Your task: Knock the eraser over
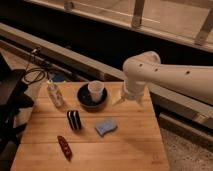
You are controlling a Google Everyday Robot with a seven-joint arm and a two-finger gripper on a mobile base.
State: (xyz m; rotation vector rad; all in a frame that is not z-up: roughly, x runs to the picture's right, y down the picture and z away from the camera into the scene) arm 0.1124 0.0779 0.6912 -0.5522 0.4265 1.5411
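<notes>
The eraser (74,120) is a black block with white stripes. It stands on the wooden table (135,145), left of centre and just in front of the dark bowl. My gripper (118,101) hangs from the white arm (165,75), which reaches in from the right. The gripper is well above the table's back edge, just right of the bowl. It is well to the right of the eraser and behind it, and does not touch it.
A dark bowl (85,101) holds a white cup (96,91) at the back. A clear bottle (54,94) stands at the back left. A blue sponge (106,126) lies right of the eraser. A red object (64,147) lies at the front left.
</notes>
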